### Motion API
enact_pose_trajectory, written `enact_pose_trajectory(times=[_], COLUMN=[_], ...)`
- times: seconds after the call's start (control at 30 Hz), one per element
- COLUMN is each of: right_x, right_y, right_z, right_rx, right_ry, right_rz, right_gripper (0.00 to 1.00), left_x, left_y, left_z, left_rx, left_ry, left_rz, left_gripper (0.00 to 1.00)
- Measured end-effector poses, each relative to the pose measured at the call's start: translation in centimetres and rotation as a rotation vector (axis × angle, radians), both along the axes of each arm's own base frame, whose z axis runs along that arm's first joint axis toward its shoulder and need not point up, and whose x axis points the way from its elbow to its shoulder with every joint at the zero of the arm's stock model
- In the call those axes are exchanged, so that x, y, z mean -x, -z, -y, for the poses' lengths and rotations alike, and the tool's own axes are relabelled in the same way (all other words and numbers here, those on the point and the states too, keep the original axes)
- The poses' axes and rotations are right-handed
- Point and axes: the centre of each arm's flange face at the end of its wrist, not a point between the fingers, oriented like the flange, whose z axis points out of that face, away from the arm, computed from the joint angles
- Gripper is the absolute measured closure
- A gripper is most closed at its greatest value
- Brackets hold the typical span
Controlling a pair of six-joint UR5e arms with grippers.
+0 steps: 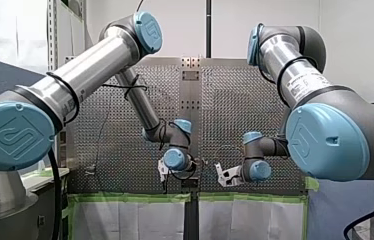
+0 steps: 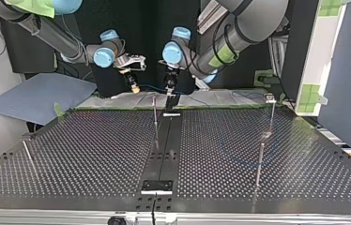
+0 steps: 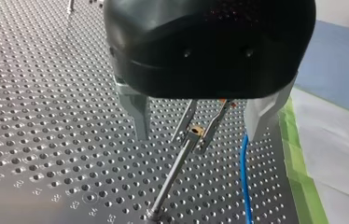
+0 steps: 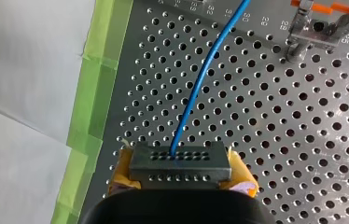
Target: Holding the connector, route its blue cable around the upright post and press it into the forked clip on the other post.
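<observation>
In the right wrist view my right gripper (image 4: 180,179) is shut on a black connector (image 4: 180,161), its yellow pads (image 4: 122,175) pressed to the connector's two sides. The blue cable (image 4: 199,81) runs out of the connector across the perforated table. In the left wrist view my left gripper (image 3: 197,137) stands open, its metal fingers (image 3: 140,116) on either side of a thin post topped by a forked clip (image 3: 196,132). The blue cable (image 3: 245,179) lies on the table beside one finger, outside the fork. In the top view both grippers hang at the table's far edge, the right gripper (image 2: 134,85) left of the left gripper (image 2: 170,86).
Several thin upright posts stand on the table in the top view: one (image 2: 155,115) near the grippers, two (image 2: 272,117) (image 2: 259,164) at its right, one (image 2: 28,154) at its left. A metal bracket with orange parts (image 4: 313,29) sits ahead of the right gripper. Green tape (image 4: 93,107) edges the table.
</observation>
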Motion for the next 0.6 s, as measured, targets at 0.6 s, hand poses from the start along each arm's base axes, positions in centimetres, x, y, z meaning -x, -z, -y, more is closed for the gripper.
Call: enact_pose_trajectory(times=[0.6], right_x=[-0.1], right_y=[0.0], right_z=[0.0], right_rx=[0.003], right_ry=[-0.002], right_rz=[0.000], right_gripper=[1.00], left_x=[-0.7], left_y=[2.3], left_z=[0.3], left_rx=[-0.012], left_ry=[0.009], left_rz=[-0.033], left_gripper=[0.00])
